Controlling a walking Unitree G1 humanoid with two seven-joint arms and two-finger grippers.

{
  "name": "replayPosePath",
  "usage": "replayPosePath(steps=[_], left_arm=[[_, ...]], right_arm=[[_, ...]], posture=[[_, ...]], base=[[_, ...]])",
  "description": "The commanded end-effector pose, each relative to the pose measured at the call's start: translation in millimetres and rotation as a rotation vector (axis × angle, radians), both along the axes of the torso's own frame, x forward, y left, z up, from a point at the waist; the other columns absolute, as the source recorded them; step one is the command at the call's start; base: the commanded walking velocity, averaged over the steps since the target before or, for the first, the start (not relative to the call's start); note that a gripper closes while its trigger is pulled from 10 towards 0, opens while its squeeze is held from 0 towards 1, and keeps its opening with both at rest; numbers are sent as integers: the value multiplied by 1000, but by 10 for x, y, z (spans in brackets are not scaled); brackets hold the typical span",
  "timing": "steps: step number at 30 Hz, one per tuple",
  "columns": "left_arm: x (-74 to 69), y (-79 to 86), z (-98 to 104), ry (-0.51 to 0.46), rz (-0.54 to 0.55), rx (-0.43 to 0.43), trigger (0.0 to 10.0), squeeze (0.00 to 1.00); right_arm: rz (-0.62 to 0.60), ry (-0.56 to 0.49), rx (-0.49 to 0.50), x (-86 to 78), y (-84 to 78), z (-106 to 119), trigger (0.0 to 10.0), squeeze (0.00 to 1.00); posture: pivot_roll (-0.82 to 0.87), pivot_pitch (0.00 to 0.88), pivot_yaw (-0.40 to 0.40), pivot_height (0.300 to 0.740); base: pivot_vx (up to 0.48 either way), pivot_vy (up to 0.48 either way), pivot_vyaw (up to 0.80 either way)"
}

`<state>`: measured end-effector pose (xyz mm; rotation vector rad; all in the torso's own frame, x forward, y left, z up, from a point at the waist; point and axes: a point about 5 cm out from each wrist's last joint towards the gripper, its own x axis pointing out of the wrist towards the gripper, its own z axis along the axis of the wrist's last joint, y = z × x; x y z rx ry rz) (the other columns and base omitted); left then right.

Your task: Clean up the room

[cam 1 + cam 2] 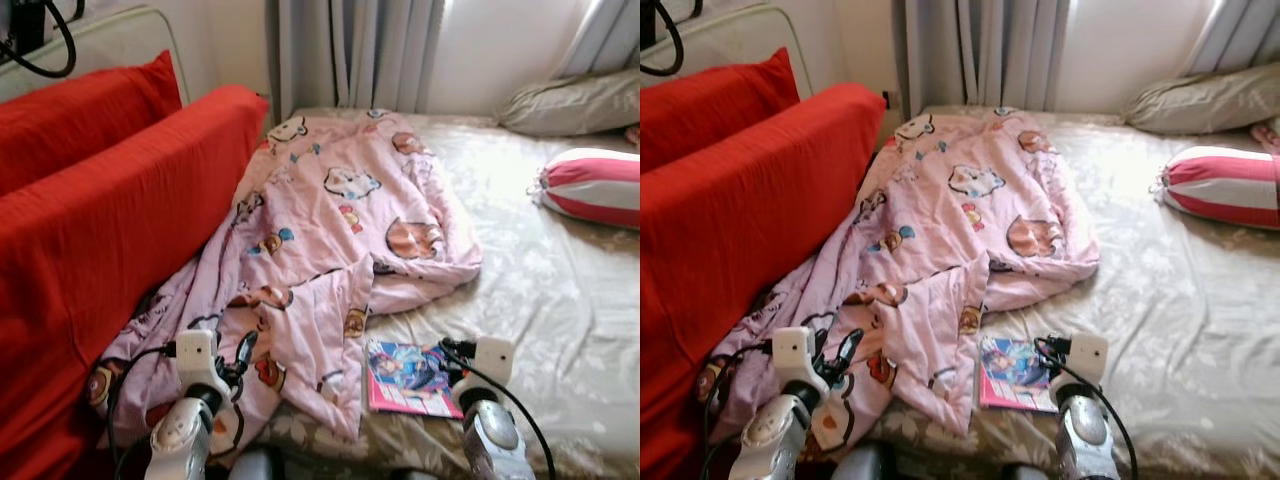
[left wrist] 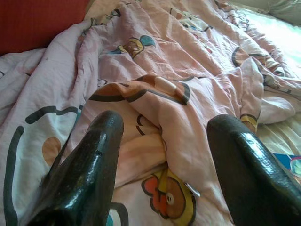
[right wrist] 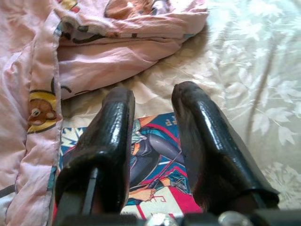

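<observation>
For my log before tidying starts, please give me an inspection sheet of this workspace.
Surface: bed sheet, floral, beige.
Job's things: pink blanket crumpled across the bed; book flat beside its edge.
Clutter: striped bolster, grey pillow at the far side.
End effectors: left end effector open over the blanket; right end effector open over the book.
Cables: black wires along both wrists.
Surroundings: red cushions on the left, curtains behind.
</observation>
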<state>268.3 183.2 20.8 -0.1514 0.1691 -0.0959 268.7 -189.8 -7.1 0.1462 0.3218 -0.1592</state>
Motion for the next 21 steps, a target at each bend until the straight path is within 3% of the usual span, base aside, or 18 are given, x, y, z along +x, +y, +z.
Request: replayPosePath(steps=[1, 4, 21], left_arm=[[7, 12, 17, -6, 6, -7, 10000, 0], [6, 3, 24, -6, 0, -7, 10000, 0], [-12, 30, 19, 7, -20, -2, 10000, 0]], right_arm=[[-11, -22, -2, 21, -17, 36, 10000, 0], [-13, -15, -23, 23, -14, 39, 10000, 0], [-32, -2, -35, 49, 18, 38, 10000, 0]], posture=[[52, 18, -11, 640], [50, 25, -2, 620], [65, 25, 11, 620]], base=[[0, 0, 0], [0, 0, 0], [0, 0, 0]])
